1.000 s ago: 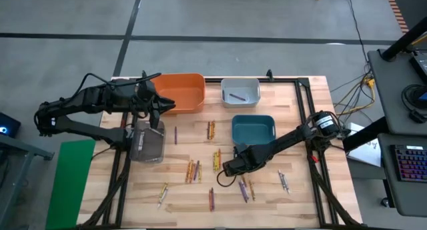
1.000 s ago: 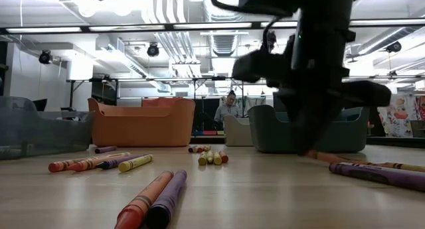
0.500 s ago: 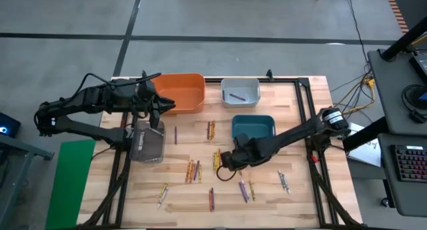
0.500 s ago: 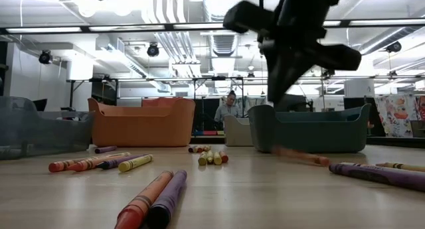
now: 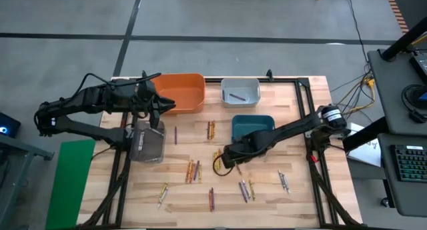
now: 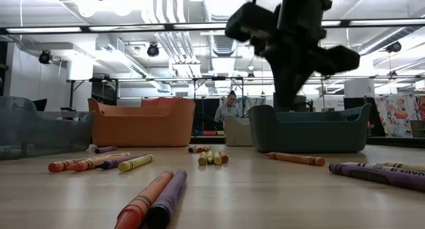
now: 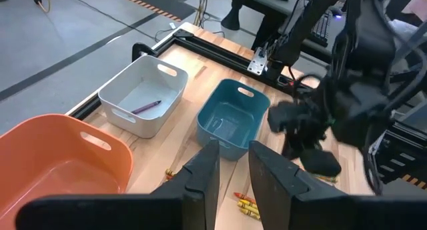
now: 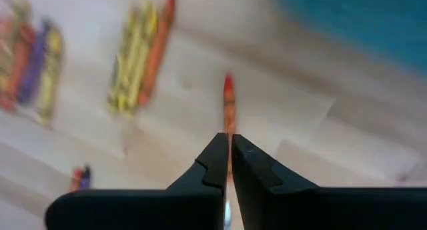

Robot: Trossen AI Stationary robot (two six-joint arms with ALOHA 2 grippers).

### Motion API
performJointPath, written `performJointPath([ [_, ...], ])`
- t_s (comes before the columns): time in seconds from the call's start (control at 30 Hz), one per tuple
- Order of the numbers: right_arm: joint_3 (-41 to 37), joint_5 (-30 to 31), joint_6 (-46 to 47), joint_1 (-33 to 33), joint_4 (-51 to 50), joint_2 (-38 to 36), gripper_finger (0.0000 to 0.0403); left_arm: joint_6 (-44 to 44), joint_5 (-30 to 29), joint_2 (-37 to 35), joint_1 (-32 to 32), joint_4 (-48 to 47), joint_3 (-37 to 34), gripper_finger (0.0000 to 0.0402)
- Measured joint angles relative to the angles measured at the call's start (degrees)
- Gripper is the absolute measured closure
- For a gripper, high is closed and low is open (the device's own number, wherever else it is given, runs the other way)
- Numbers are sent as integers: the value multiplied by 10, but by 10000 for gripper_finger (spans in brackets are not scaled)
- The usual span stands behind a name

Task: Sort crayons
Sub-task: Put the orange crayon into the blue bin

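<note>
— Right gripper [image 5: 221, 163] first, from above: where does it hang?
— Over mid-table, just beside the teal bin [image 5: 253, 117], with loose crayons [image 5: 193, 171] scattered below and around it. The left gripper [image 5: 157, 111] waits far off, between the orange bin [image 5: 181, 75] and the grey bin [image 5: 148, 145].

— And at table height?
— The right gripper [image 6: 285, 99] is clear of the wood in front of the teal bin [image 6: 309, 129]. An orange crayon [image 6: 295, 158] lies flat beneath it, untouched. A person [image 6: 229, 108] sits far behind.

— The left wrist view?
— The left gripper [image 7: 233, 167] shows its fingers apart with nothing between them. Beyond sit the white bin [image 7: 175, 73], holding one purple crayon [image 7: 147, 107], and the teal bin [image 7: 230, 117].

— The right wrist view?
— Here the right gripper [image 8: 229, 140] has its fingers almost together, with nothing between them; an orange-red crayon [image 8: 229, 100] lies on the table past the tips.

— So which step is this?
— Picking, by the look of it: no crayon in the grippers yet. The next move calls for open fingers lowered to the table, probably to the orange crayon beneath, and a grip only once the tips are on either side of it.
</note>
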Motion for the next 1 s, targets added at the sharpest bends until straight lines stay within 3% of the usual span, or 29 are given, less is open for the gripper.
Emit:
performJointPath([
  [0.1,0,-36,-4,0,20,27,363,0,0,0,0,0,0,338],
  [0.3,0,-33,-8,0,42,73,317,0,0,0,0,0,0,338],
  [0.53,0,-31,-25,0,52,102,298,0,0,1,0,0,0,338],
  [0.7,2,-30,-40,0,58,123,316,0,0,4,0,1,0,338],
  [0.87,2,-30,-51,0,67,127,380,0,0,5,0,2,0,338],
  [1.0,6,-31,-55,0,63,124,388,0,0,5,0,2,0,338],
])
